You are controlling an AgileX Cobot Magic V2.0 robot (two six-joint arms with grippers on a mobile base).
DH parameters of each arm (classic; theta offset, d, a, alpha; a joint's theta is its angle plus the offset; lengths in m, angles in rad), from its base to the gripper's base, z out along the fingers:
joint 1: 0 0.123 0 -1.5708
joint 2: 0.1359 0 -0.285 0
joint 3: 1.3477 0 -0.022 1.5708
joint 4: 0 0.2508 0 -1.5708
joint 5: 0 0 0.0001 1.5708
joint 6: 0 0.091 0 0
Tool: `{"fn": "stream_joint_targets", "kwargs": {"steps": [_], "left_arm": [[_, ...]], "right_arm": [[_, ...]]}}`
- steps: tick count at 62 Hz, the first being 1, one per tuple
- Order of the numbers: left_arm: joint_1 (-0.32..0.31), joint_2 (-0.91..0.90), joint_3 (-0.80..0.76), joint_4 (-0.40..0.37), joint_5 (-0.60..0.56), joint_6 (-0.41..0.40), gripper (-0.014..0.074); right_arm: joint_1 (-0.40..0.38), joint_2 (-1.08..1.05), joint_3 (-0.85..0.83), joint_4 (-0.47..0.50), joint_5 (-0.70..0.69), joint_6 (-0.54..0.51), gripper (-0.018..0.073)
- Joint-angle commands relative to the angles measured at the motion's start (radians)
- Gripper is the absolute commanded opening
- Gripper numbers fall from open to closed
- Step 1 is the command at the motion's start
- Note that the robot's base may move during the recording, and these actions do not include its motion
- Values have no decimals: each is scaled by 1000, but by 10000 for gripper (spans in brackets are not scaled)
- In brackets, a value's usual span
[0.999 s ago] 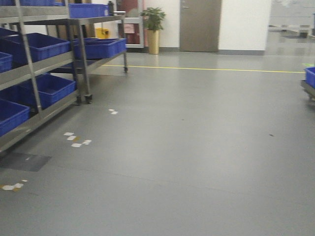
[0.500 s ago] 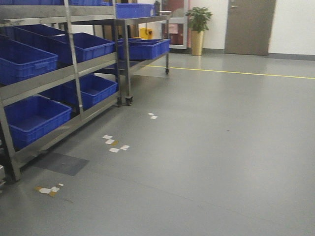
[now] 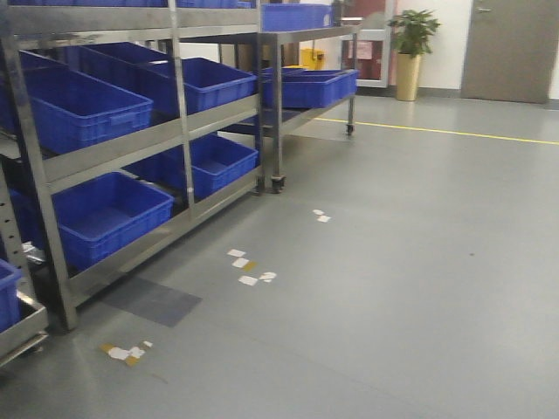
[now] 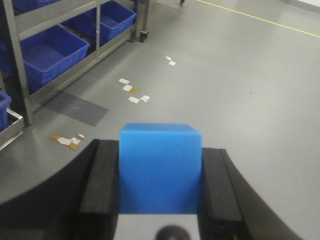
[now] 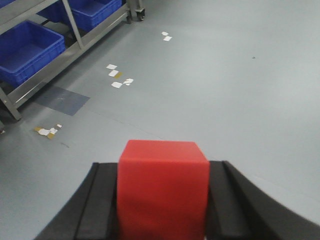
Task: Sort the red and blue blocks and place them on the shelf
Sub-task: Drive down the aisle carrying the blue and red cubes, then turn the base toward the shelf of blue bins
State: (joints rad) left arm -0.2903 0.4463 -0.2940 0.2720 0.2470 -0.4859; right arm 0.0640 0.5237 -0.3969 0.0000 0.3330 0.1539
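My left gripper (image 4: 160,172) is shut on the bright blue block (image 4: 160,167), which fills the gap between its black pads, held high above the grey floor. My right gripper (image 5: 162,197) is shut on the bright red block (image 5: 162,187) in the same way. The steel shelf (image 3: 113,148) stands at the left of the front view, its tiers holding large blue bins (image 3: 83,105). It also shows at the upper left of the left wrist view (image 4: 50,15) and of the right wrist view (image 5: 35,15). Neither gripper shows in the front view.
A second steel rack on castors (image 3: 301,39) with blue bins stands behind the shelf. White and yellow tape scraps (image 3: 249,269) lie on the grey floor. A yellow floor line (image 3: 454,133), a potted plant (image 3: 410,48) and a door (image 3: 507,48) are at the back.
The front view has swung left over the last second: the shelf has come from the left edge further into the frame and looks nearer, and the plant and door have shifted right.
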Motion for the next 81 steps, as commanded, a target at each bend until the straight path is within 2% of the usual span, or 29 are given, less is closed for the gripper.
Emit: {"fn": "stream_joint_targets", "kwargs": {"steps": [1,81], "left_arm": [[0,4,-30,5,-89,-2,124],[0,4,-30,5,-89,-2,124]], "right_arm": [[-5,0,-29,-15,-89,-7,66],[-5,0,-29,-15,-89,-7,66]]}}
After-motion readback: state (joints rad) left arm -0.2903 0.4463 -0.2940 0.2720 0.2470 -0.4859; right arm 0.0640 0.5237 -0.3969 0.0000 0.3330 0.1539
